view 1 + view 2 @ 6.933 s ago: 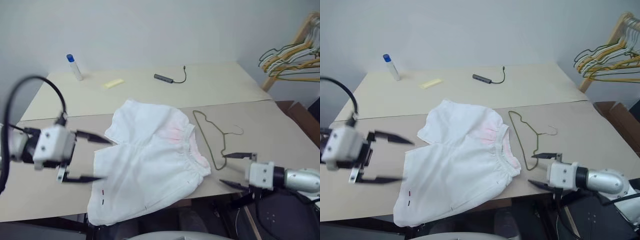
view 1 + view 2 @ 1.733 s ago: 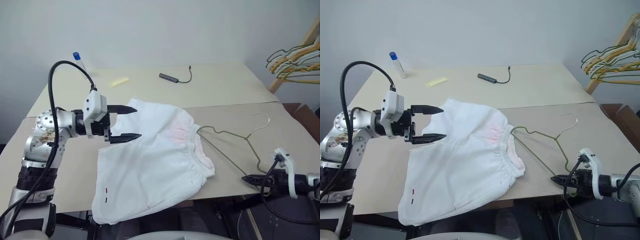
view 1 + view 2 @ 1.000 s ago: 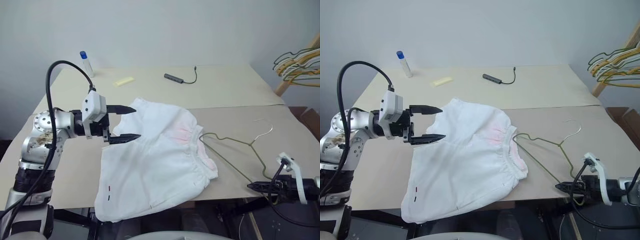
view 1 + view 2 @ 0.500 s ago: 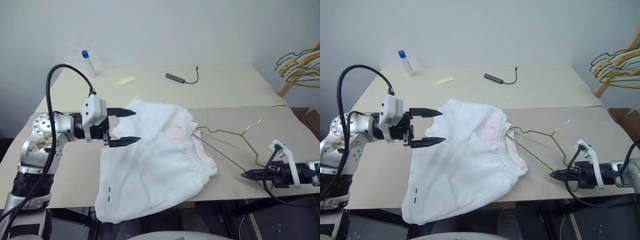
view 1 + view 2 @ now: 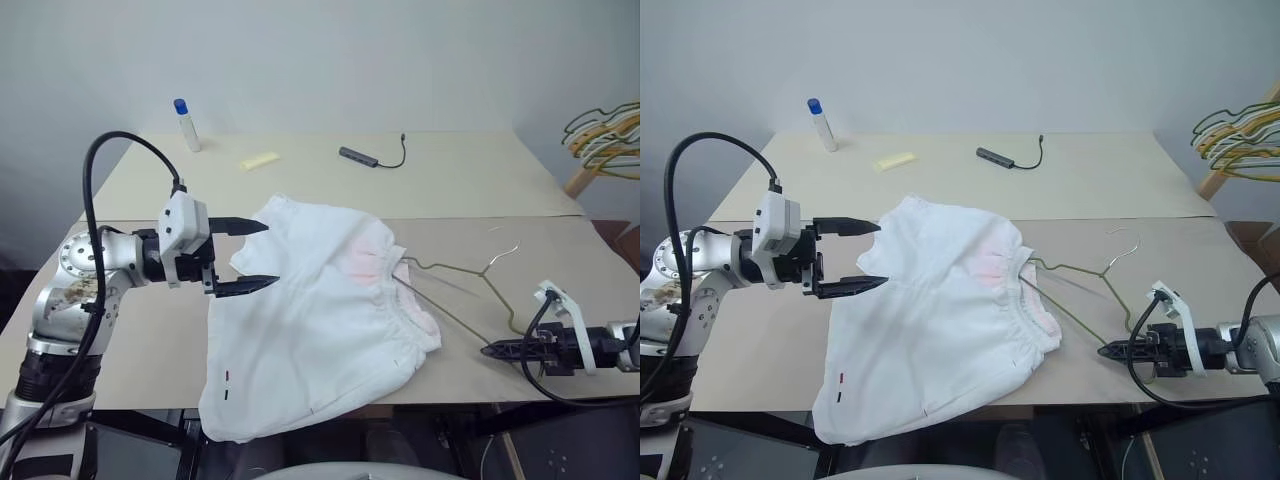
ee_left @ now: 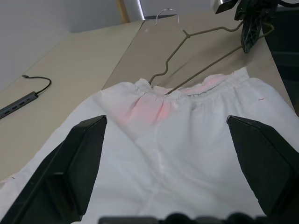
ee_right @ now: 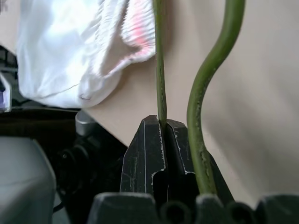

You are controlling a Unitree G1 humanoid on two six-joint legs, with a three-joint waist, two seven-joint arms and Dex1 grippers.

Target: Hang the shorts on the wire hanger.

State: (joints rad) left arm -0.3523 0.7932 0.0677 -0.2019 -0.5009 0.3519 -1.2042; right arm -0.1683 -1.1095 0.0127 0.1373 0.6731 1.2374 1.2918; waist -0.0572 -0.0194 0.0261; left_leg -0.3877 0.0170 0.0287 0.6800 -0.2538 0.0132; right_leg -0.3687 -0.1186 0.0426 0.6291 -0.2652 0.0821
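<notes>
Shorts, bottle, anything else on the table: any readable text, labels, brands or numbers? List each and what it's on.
No readable text anywhere.
shorts: small red and dark marks near one leg hem, not lettering.
bottle with the blue cap: any label is too small to read.
yellow pad: blank as far as can be seen.
dark adapter with a cable: no visible markings.

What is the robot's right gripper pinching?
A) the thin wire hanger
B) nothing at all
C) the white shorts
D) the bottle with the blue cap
A: the right gripper is shut on the hanger, and the right wrist view shows the wire clamped between its fingers, while the shorts lie flat on the table.
</notes>
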